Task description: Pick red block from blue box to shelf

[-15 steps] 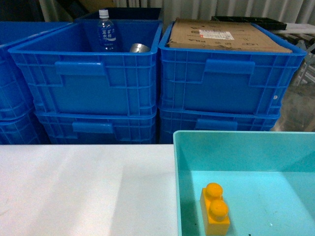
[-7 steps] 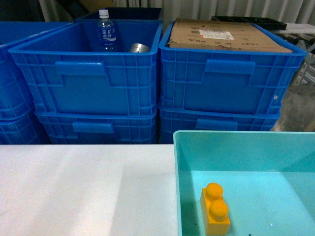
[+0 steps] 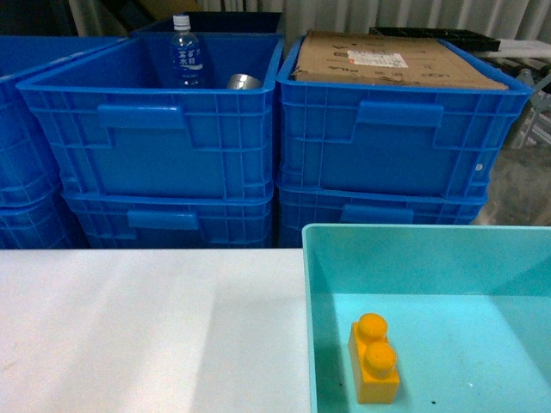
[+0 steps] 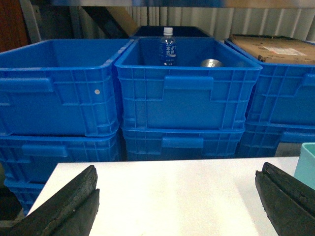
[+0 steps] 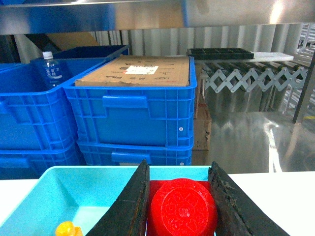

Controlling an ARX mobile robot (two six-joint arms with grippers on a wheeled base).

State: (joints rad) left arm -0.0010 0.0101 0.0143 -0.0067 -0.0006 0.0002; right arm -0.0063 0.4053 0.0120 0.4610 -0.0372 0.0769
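Right hand [image 5: 179,206] — fingers closed on the red block [image 5: 182,209], one dark pad against each side, round stud facing the wrist camera. Block sits between the pads, above the blue box [image 5: 59,189], near its back wall; whether it has cleared the box floor cannot be told from this view. Its long axis is hidden, only the studded top showing.

Left hand [image 4: 174,206] — fingers spread wide apart, nothing between them, hovering over the bare white worktop [image 4: 172,196] with the rim of the blue box just entering at the right edge. Judged the farther arm; the right one already has the piece.

Orange-yellow two-stud brick [image 3: 374,358] — lying on the box floor near the left wall, not part of the job.

Shelf [image 5: 147,14] — a shiny steel rail crosses the top of the right wrist view, above and ahead of the held block. The coming move, as judged, turns on this: the block must go up and forward, over the box's back wall, to reach it.

Surroundings — stacked royal-blue crates [image 3: 146,138] behind the worktop, one holding a water bottle [image 3: 183,56], another capped with cardboard [image 3: 392,62].

View note — head camera shows box and orange brick but neither hand nor the red block; only the right wrist view shows the grasp, and both wrist views show the rail.
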